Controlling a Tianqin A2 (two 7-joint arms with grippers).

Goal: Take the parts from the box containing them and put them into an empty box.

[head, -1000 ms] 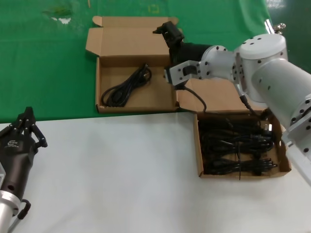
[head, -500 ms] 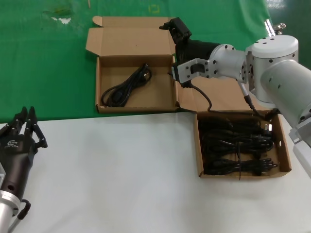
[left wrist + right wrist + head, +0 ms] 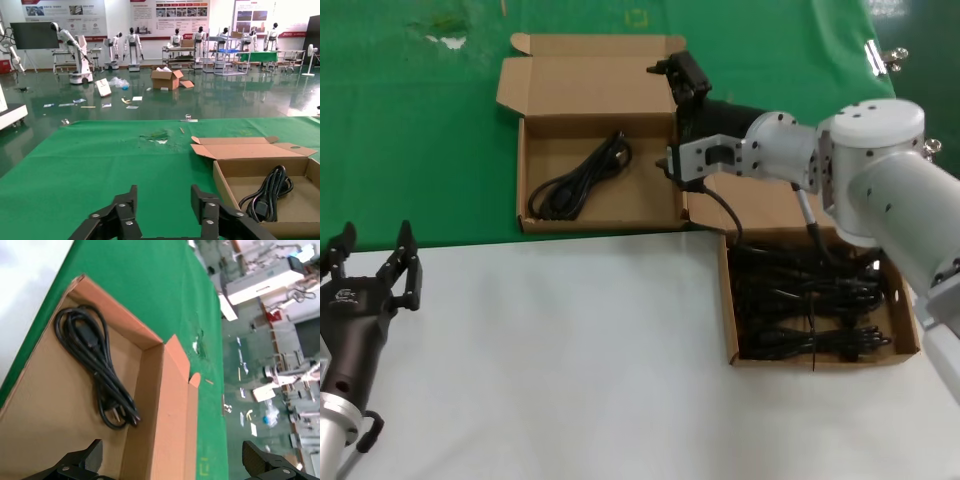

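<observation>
The far box (image 3: 523,180) lies open on the green cloth and holds one looped black cable bundle (image 3: 578,180). The near box (image 3: 727,300) at the right holds several black cable bundles (image 3: 805,300). My right gripper (image 3: 678,72) is open and empty, hovering over the far box's right back corner. In the right wrist view my right gripper (image 3: 172,465) looks down on that bundle (image 3: 95,370) and the box wall (image 3: 145,405). My left gripper (image 3: 370,262) is open and empty at the near left over the white table. In the left wrist view my left gripper (image 3: 164,205) faces the far box (image 3: 222,182) and its bundle (image 3: 267,192).
The far box's lid (image 3: 585,85) lies folded back on the green cloth (image 3: 420,130). The near box's lid (image 3: 770,205) stands open under my right forearm. The robot's own black cable (image 3: 725,210) hangs from the right wrist. The white table (image 3: 570,350) fills the foreground.
My left gripper's fingers have spread from shut to open. My right gripper has shifted a little to the right and to the front over the far box's corner, staying empty.
</observation>
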